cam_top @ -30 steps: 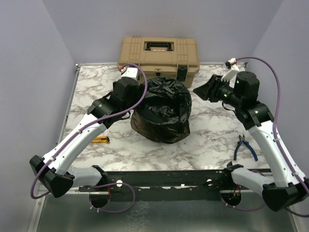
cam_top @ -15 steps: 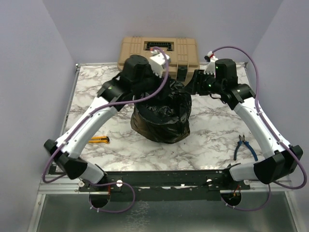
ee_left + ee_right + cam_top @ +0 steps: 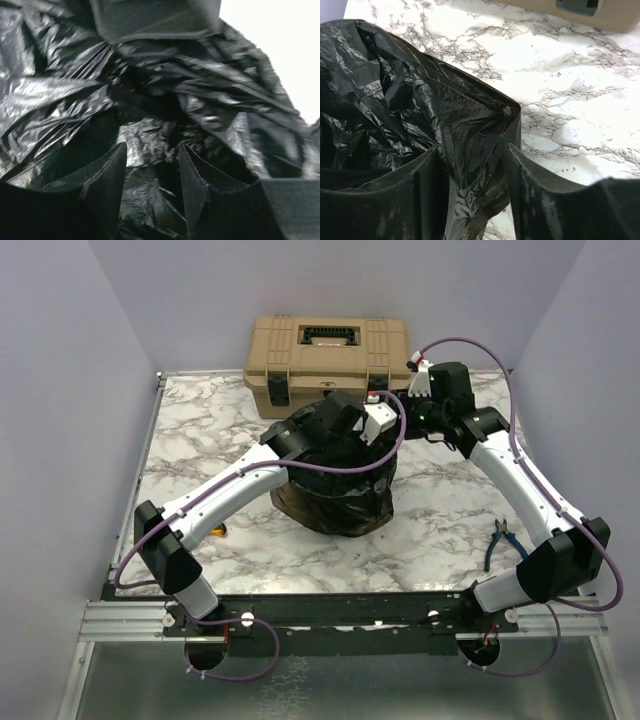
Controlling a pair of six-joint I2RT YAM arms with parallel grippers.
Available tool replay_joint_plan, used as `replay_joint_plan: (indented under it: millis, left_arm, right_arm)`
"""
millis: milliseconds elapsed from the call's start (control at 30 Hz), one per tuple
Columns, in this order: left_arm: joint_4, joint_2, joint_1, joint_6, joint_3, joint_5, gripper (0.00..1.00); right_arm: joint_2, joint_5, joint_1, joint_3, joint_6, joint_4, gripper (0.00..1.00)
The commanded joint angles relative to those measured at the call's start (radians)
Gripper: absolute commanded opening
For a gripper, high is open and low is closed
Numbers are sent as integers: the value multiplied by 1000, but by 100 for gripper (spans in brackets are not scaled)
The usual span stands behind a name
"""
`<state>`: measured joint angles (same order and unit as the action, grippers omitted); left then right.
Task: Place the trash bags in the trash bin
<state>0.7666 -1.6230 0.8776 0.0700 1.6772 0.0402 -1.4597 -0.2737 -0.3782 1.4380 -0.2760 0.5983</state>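
Observation:
A crinkled black trash bag (image 3: 345, 495) stands in a mound at the table's middle; the trash bin is hidden. My left arm reaches across the mound's top. In the left wrist view my left gripper (image 3: 151, 147) points down into the glossy film (image 3: 145, 140), jaws apart, with wrinkled film in the gap. My right gripper (image 3: 402, 422) sits at the mound's upper right edge. In the right wrist view it (image 3: 472, 147) straddles a raised fold of the bag (image 3: 470, 125); the film leans on the left finger and marble shows beside the right finger.
A tan toolbox (image 3: 330, 355) stands right behind the bag, its latch (image 3: 577, 5) showing in the right wrist view. Blue-handled pliers (image 3: 508, 543) lie at the right. A yellow knife (image 3: 222, 531) peeks from under my left arm. Marble tabletop (image 3: 200, 430) surrounds the bag.
Both arms swung in from the sides onto the bag. The left gripper moved over its top and its jaws narrowed. The right gripper came to the bag's right edge.

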Motion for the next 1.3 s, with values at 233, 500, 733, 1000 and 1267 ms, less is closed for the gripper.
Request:
replay_joint_plan:
  millis: [233, 500, 733, 1000, 1267]
  left_arm:
    - [-51, 24, -6, -24, -224, -291, 39]
    - [-74, 104, -48, -61, -310, -430, 36]
    - [-62, 155, -67, -97, -343, -439, 33]
    - [-72, 181, -70, -121, -307, -363, 34]
    - [-210, 287, -78, -208, -254, -246, 69]
  right_arm:
    - [-31, 36, -10, -19, 10, -8, 41]
    - [-15, 119, -10, -54, -14, -23, 35]
    - [-1, 131, -9, -65, -38, -49, 34]
    - [36, 22, -10, -61, -71, -99, 46]
    - [127, 54, -9, -44, -115, -119, 62]
